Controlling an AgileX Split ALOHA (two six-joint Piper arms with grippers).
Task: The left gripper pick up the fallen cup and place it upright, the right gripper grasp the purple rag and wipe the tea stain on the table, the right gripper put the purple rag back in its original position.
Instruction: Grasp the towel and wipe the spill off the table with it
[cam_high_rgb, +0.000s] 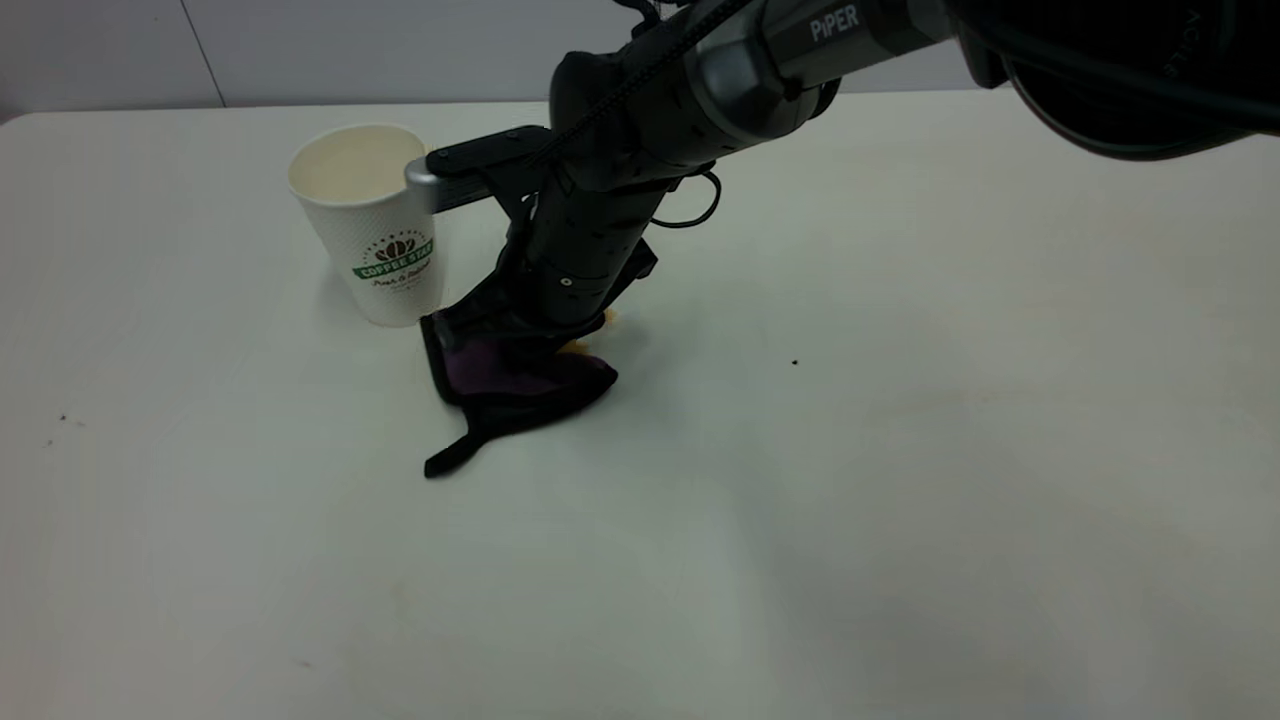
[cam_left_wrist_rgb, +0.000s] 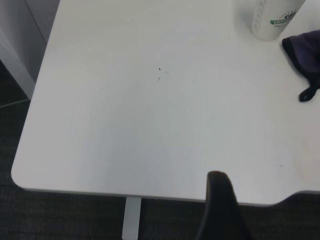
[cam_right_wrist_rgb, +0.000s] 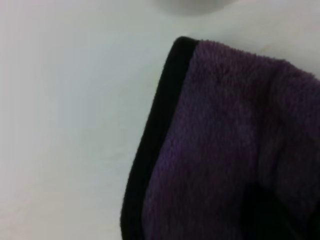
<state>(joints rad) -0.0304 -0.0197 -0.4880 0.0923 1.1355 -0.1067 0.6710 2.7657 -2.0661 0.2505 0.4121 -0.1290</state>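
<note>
- Table (cam_high_rgb: 900, 500): one, off-white, carrying everything; a few tiny dark specks on it, not the stain.
- Right gripper (cam_high_rgb: 540, 335): one, angled down steeply onto the rag, apparently to press cloth into the spill. It looked clamped on the rag, cloth bunched up around its tip; fingers themselves hidden by fabric.
- Left gripper (cam_left_wrist_rgb: 220, 210): one, parked back near the table's edge, well apart from the work, only a dark tip showing. Can't tell its opening.
- Cup (cam_high_rgb: 370, 225): one, upright, mouth up, just beside the rag, so that step looked done.
- Rag (cam_high_rgb: 510, 385): one, purple, crumpled under the right gripper, loop tab trailing toward the camera.
- Stain (cam_high_rgb: 590, 335): one, only an amber sliver showing at the rag's far edge; wipe looked mid-way, return of rag pending.
</note>
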